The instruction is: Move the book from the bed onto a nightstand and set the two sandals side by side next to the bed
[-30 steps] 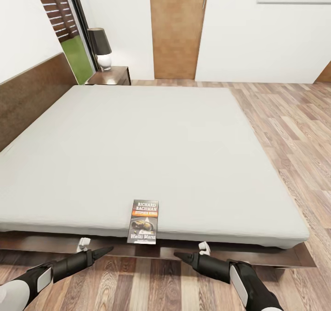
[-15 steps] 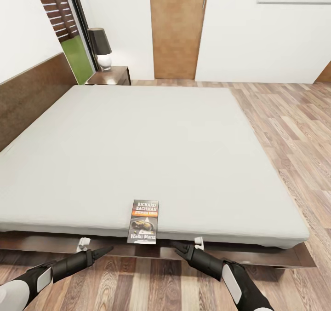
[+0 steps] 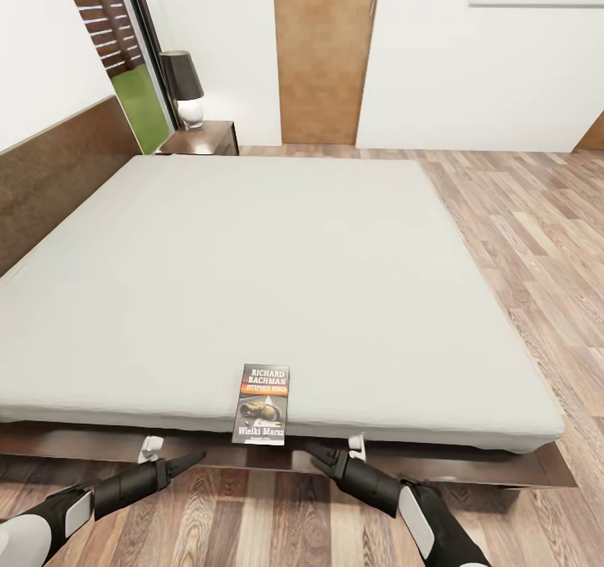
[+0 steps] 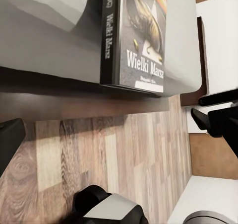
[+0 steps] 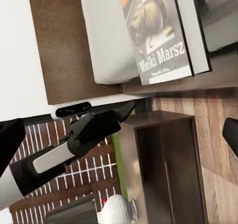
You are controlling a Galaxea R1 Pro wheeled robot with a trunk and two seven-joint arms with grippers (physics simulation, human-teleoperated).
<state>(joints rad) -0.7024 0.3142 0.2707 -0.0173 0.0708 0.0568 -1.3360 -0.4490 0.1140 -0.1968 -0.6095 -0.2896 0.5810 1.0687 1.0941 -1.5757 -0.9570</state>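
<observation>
The book (image 3: 262,403), dark-covered and titled "Wielki Marsz", lies flat at the near edge of the bed's (image 3: 277,273) pale grey mattress, overhanging it a little. My left gripper (image 3: 178,453) hovers open over the floor, low and to the book's left. My right gripper (image 3: 334,447) is open just right of the book, below mattress level. The left wrist view has the book (image 4: 141,40) close ahead. In the right wrist view the book (image 5: 158,35) lies beyond the spread fingers (image 5: 10,134). A nightstand (image 3: 201,137) stands at the bed's far corner. The sandals are out of view.
A black-shaded lamp (image 3: 183,87) stands on the far nightstand beside a tall window. A wooden door (image 3: 323,51) is in the back wall. Wood-plank floor (image 3: 537,240) runs along the bed's right side. The right wrist view takes in another dark cabinet (image 5: 168,164) with a white lamp base.
My right gripper has moved left and slightly forward, closing in on the book's right side. The left gripper has barely shifted. The book has not moved.
</observation>
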